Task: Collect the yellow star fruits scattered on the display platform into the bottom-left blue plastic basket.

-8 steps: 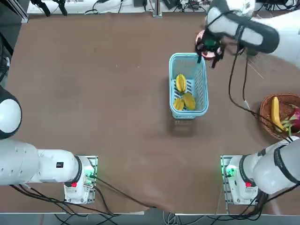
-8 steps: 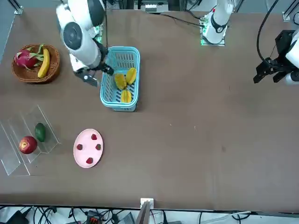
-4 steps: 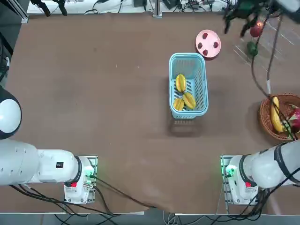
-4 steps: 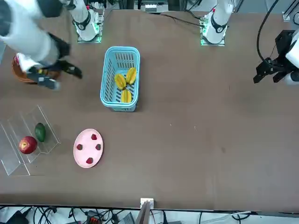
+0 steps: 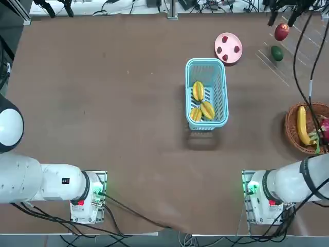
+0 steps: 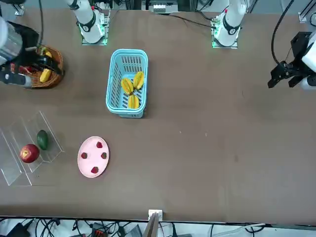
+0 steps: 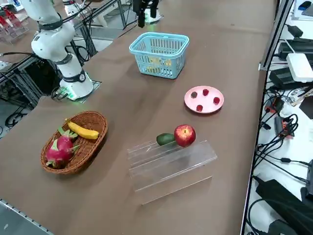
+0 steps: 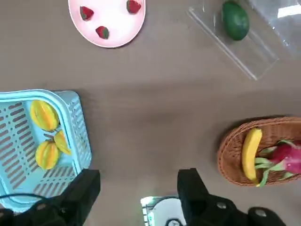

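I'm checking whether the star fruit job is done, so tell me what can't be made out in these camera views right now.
- Right gripper: open and empty in the wrist view; in the top view the picture's upper edge cuts it off.
- Star fruits: in the side view the blue basket wall screens them, so no count there; top and front views show three inside.
- Display platform: clear acrylic, edges faint in the top view.
- Red bits on the pink plate: strawberries, clear in the wrist view.
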You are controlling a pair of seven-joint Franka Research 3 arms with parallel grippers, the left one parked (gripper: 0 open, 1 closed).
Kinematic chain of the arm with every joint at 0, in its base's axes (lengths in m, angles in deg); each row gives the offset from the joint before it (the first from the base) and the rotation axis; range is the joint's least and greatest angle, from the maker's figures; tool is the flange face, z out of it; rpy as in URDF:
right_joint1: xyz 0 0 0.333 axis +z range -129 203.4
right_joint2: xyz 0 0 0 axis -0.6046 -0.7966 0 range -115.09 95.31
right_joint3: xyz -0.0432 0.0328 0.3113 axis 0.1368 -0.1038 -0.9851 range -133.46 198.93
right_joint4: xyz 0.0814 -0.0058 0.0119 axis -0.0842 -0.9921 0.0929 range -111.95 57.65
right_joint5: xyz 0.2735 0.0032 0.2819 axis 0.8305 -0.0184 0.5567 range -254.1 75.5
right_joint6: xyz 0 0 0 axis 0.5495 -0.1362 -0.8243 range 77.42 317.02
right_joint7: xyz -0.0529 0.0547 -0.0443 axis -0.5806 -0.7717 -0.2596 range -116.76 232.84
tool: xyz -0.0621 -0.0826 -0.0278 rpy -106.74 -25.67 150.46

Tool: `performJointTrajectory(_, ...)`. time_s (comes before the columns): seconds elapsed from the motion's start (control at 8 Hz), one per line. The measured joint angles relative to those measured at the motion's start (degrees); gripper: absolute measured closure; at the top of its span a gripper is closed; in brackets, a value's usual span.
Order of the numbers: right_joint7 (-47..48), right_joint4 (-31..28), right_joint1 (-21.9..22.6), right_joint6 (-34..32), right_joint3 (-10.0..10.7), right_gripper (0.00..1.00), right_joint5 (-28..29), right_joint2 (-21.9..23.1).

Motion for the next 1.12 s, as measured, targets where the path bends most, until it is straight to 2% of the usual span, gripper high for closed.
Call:
performJointTrajectory(0.25,-3.4,1.8,-1.4,0.0,0.1,0.0,-0.1,0.0)
performJointTrajectory(0.62,-3.7,3.4,-1.5,0.2,-0.2,0.0,-1.6,-0.2)
performJointTrajectory(1.12,-3.9,5.0,-1.5,0.4,-2.9,0.0,-2.8,-0.6)
